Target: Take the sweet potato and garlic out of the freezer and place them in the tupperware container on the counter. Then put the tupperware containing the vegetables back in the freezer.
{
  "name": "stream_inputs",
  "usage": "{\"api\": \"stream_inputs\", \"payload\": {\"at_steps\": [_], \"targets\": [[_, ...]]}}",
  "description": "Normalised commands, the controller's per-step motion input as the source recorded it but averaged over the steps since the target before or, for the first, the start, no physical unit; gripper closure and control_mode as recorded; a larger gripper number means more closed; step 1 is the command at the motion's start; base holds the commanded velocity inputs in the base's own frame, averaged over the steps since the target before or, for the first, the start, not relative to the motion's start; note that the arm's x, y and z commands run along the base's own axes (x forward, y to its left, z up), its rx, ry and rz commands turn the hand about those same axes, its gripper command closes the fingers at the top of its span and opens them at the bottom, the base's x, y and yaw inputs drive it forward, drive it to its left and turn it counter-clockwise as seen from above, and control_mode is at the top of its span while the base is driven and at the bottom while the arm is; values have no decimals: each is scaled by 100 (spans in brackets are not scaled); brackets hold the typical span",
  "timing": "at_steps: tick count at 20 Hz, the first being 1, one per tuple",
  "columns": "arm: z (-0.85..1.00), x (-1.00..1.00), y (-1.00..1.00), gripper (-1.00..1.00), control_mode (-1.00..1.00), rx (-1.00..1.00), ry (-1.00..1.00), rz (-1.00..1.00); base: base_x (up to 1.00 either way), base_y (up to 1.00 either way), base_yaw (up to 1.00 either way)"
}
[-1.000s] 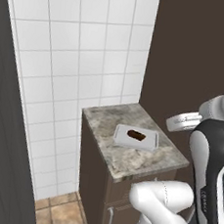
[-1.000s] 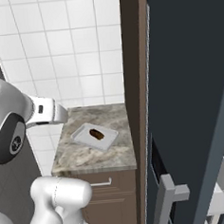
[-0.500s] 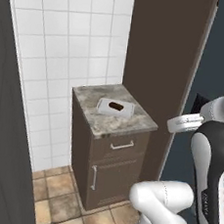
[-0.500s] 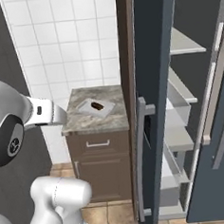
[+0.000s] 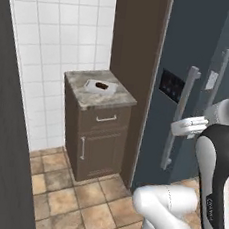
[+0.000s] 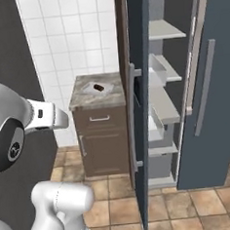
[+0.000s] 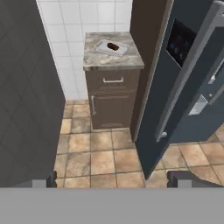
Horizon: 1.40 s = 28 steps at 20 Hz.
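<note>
**Potato in tray, gripper empty and well back**

Left base view: the tray (image 5: 99, 86) sits on the counter (image 5: 90, 97) at about 11 o'clock, with the potato (image 5: 102, 85) lying in it. The freezer (image 5: 190, 85) door, with its bar handle (image 5: 179, 117), stands at 2 o'clock, right of the counter.

Right base view: the tray (image 6: 96, 88) and potato (image 6: 99, 87) lie at 11 o'clock on the counter (image 6: 98, 96). The freezer (image 6: 167, 98) stands open at 2 o'clock, its grey shelves and white bins showing.

Hand view: the gripper (image 7: 113, 179) stands wide open with nothing between its 2 fingertips (image 7: 43, 181). The tray (image 7: 109, 47) and potato (image 7: 113, 46) lie at 12 o'clock, well apart from it across the tiled floor (image 7: 96, 153). The freezer (image 7: 183, 74) door is at 2 o'clock.
</note>
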Motion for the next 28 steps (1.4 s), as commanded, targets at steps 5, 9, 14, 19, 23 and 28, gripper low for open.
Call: {"api": "stream_inputs", "payload": {"at_steps": [5,9,14,19,23,28], "targets": [[0,0,0,-100,100,0,0,0,-73,-67,-41],[0,0,0,-100,100,0,0,0,-19,-60,-67],[0,0,0,-100,100,0,0,0,17,-46,-59],[0,0,0,-100,100,0,0,0,57,-41,-39],[0,0,0,-100,100,0,0,0,89,-21,-15],[0,0,0,-100,100,0,0,0,68,0,-1]]}}
